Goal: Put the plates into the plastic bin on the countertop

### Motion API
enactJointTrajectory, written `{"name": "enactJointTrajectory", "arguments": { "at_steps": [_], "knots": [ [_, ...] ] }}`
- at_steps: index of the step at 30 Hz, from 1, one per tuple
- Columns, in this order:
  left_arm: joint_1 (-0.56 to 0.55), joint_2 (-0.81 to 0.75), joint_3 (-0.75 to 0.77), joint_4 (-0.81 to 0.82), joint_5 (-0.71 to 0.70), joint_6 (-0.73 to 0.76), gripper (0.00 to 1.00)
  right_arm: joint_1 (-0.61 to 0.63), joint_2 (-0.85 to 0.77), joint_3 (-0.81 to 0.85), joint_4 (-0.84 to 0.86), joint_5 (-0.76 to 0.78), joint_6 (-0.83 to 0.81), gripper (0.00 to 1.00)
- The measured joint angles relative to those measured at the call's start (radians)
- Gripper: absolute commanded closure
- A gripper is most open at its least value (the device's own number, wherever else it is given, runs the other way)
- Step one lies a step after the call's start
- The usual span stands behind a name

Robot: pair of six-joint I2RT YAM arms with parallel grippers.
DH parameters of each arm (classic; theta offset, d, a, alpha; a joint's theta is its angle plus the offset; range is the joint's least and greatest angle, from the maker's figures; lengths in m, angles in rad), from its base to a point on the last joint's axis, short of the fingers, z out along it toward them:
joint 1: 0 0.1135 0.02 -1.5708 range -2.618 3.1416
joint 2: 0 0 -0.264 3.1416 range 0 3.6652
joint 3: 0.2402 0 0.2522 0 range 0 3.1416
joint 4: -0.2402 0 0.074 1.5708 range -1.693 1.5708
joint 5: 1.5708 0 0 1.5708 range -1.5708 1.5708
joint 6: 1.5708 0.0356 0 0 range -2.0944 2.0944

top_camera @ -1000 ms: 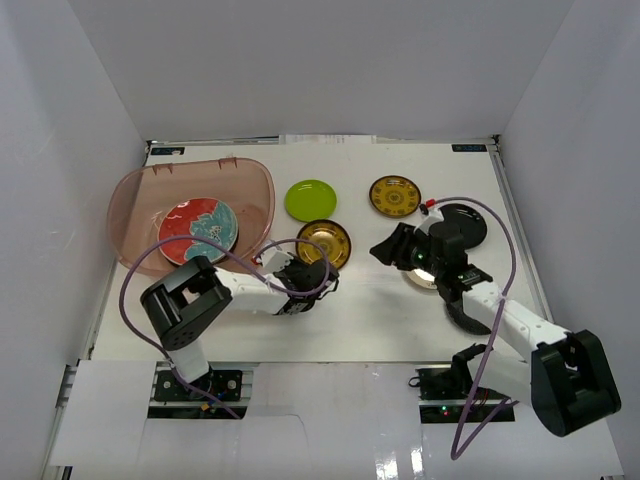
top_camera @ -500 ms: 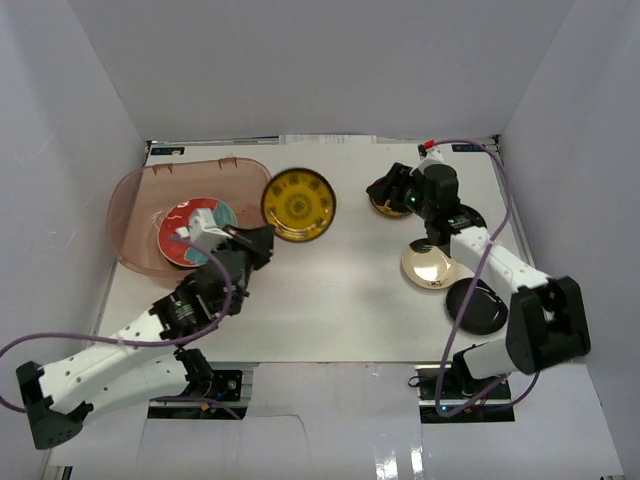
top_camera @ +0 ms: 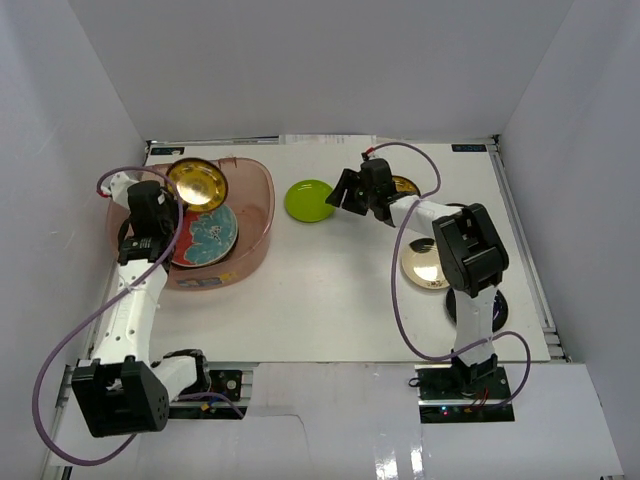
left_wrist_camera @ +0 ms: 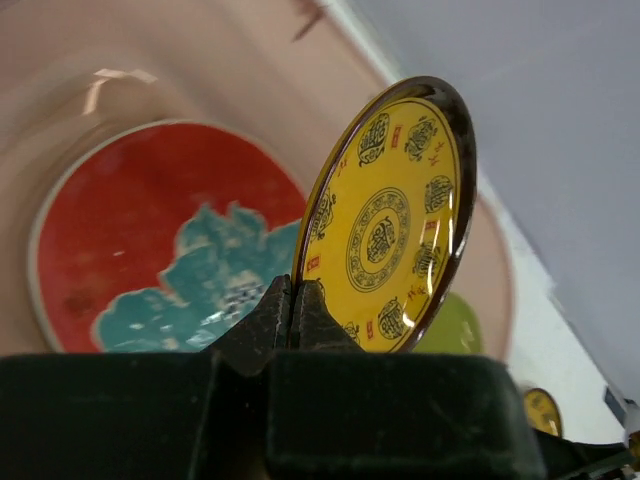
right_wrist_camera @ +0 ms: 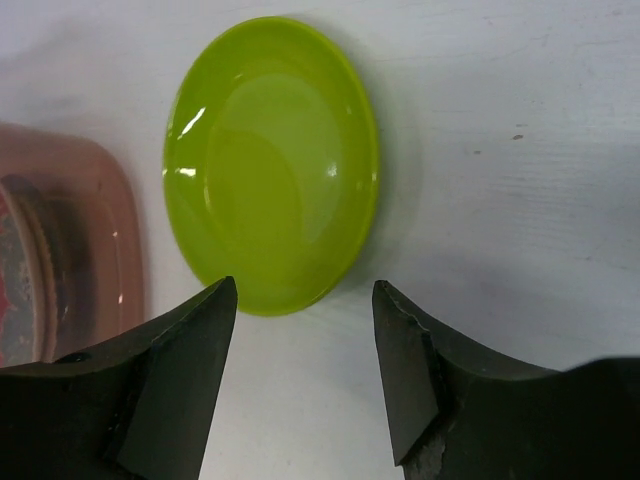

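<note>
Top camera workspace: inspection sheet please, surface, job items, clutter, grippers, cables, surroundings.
Surface: flat white countertop.
Job's things: translucent pinkish plastic bin holds a red-and-teal round plate; lime green round plate and cream-gold round plate on countertop.
Clutter: nothing seen.
Grippers: left gripper shut on yellow patterned round plate, on edge over the bin; right gripper open above the lime green plate.
Cables: purple cable looping along each arm.
Surroundings: plain white walls.

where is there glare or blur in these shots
Left wrist view: a white glare streak runs down the right rim of the yellow patterned plate, and the red-and-teal plate behind it looks soft. Right wrist view: small white highlights on the lime green plate, a soft shadow along its right edge. Top external view: even light, the cream-gold plate mirrors a bright spot.
</note>
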Motion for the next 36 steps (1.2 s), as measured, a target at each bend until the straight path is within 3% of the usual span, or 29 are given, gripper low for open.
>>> {"name": "enactJointTrajectory", "arguments": {
  "at_steps": [3, 7, 8, 10, 13, 14, 15, 17, 23, 28, 32, 36],
  "knots": [
    [0.093, 0.021, -0.046, -0.037, 0.068, -0.002, 1.0, -0.005, 0.075, 0.039, 0.0, 0.002, 0.032, 0.42],
    [0.126, 0.057, -0.086, -0.047, 0.098, -0.005, 1.0, -0.01, 0.149, 0.076, 0.016, -0.005, 0.073, 0.53],
    [0.127, 0.069, -0.093, -0.05, 0.1, -0.005, 1.0, -0.011, 0.159, 0.089, 0.015, -0.005, 0.079, 0.65],
    [0.127, 0.094, -0.099, -0.061, 0.099, -0.007, 1.0, -0.012, 0.185, 0.116, 0.018, -0.003, 0.094, 0.7],
    [0.127, 0.116, -0.118, -0.065, 0.098, -0.008, 0.96, -0.015, 0.201, 0.121, 0.027, 0.002, 0.118, 0.91],
    [0.127, 0.116, -0.13, -0.066, 0.097, -0.009, 0.89, -0.019, 0.201, 0.121, 0.032, 0.002, 0.134, 0.92],
    [0.127, 0.116, -0.142, -0.066, 0.095, -0.011, 0.72, -0.022, 0.201, 0.119, 0.047, -0.003, 0.146, 0.92],
    [0.127, 0.116, -0.174, -0.064, 0.084, -0.024, 0.48, -0.029, 0.179, 0.084, 0.082, -0.002, 0.156, 0.92],
    [0.132, 0.116, -0.226, -0.056, 0.076, -0.051, 0.31, -0.084, -0.041, -0.124, 0.114, 0.0, 0.156, 0.92],
    [0.132, 0.077, -0.224, -0.015, 0.13, -0.055, 0.14, -0.098, -0.302, -0.167, 0.156, 0.023, 0.108, 0.92],
    [0.132, -0.046, -0.207, 0.014, 0.236, -0.057, 0.09, 0.003, -0.407, -0.089, 0.174, 0.054, 0.04, 0.92],
    [0.132, -0.174, -0.11, 0.04, 0.377, -0.047, 0.05, 0.182, -0.32, 0.114, 0.147, 0.084, -0.023, 0.92]
  ]
}}
